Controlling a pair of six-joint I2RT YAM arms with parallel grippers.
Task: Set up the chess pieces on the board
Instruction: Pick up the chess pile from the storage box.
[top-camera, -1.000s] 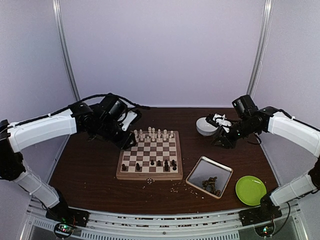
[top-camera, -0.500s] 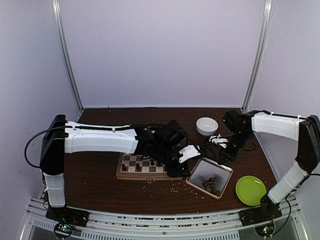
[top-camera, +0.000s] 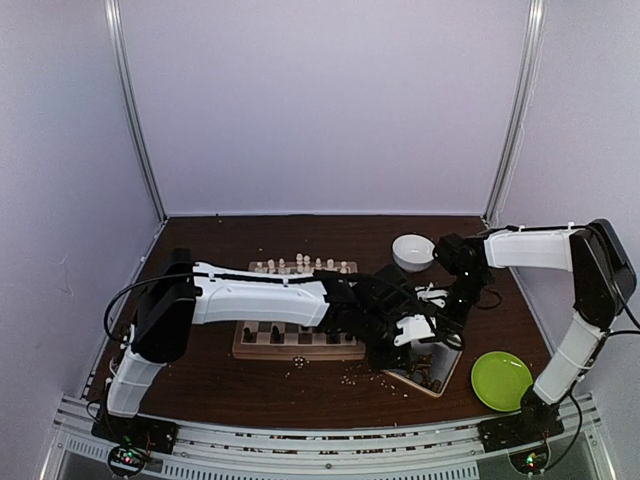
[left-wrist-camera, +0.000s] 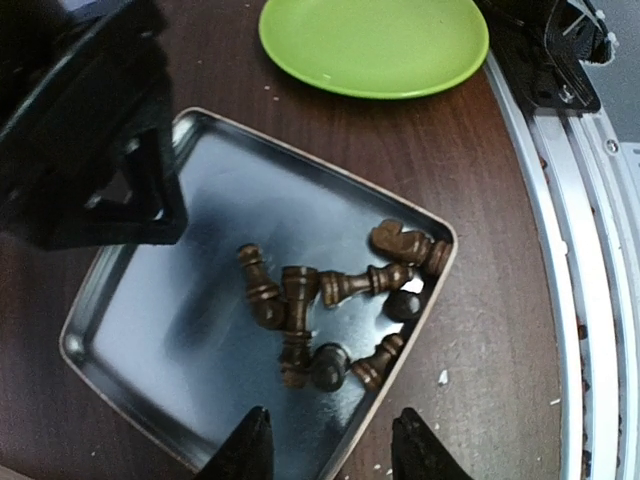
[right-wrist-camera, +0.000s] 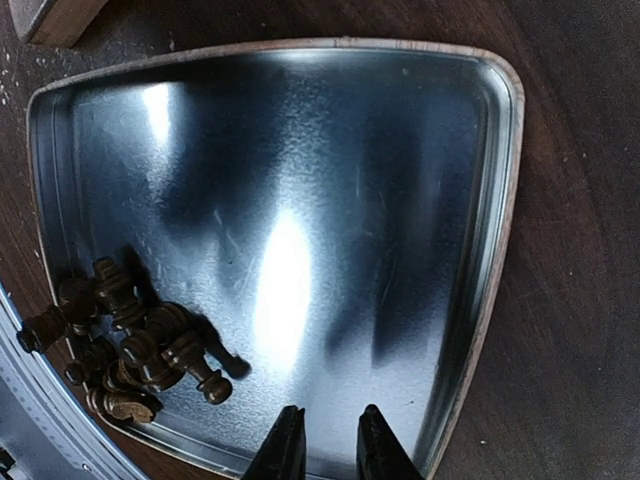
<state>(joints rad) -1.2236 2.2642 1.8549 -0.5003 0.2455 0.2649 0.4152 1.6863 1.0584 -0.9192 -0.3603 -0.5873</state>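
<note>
Lying in the tray (left-wrist-camera: 180, 290), chess pieces (left-wrist-camera: 300, 300) just beyond left gripper (left-wrist-camera: 330, 445)

Left tool (left-wrist-camera: 330, 445) wide, right tool (right-wrist-camera: 325, 440) barely parted.

No text, label, brand or number can be read in any view; the board (top-camera: 270, 335), the chess pieces (left-wrist-camera: 292, 298), the metal tray (left-wrist-camera: 190, 300) and the green plate (left-wrist-camera: 372, 40) show no legible marks
</note>
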